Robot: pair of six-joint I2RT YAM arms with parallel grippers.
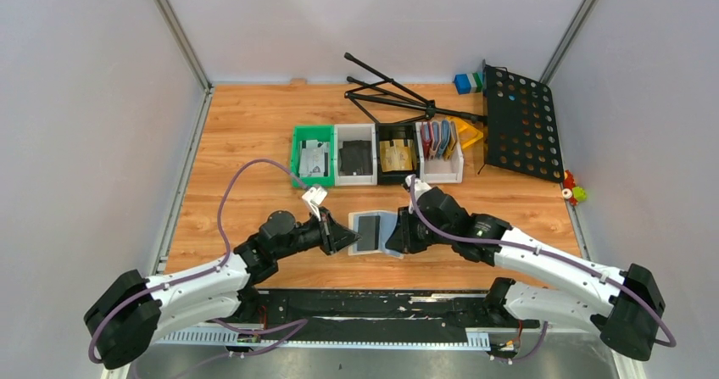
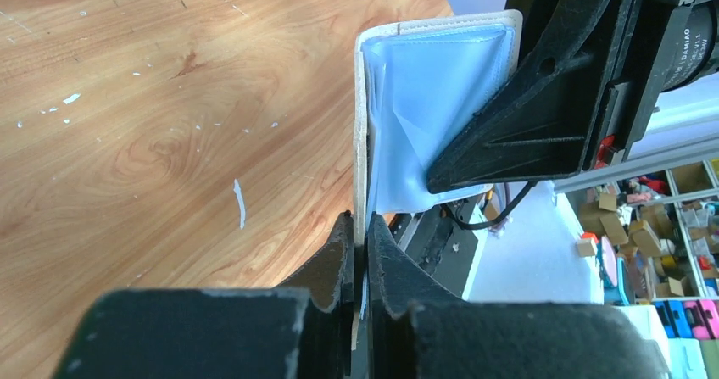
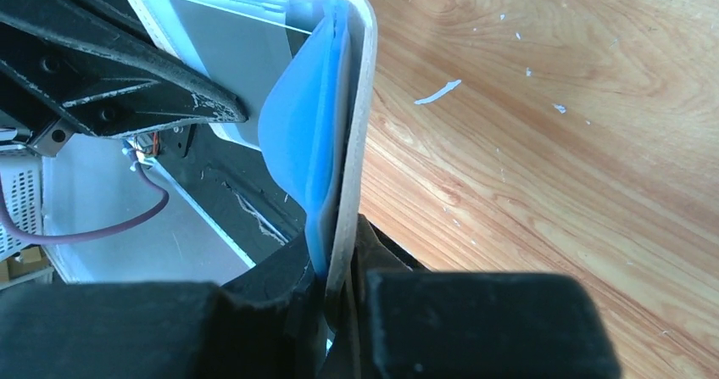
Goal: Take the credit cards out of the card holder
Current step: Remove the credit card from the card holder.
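Card holder [image 1: 390, 225] is spread open near the front edge of the counter [image 1: 254, 142], on our side of the row of 4 bins [image 1: 356, 175]. We see the left jaws closed tight on its left edge and the right jaws closed tight on its right edge. 1 dark credit card [image 1: 368, 231] shows in its left half, behind a clear pocket.

The only readable lettering is the white word "DAMIAO", printed on the black motor housing [image 2: 683, 25] of the right arm, in the left wrist view.
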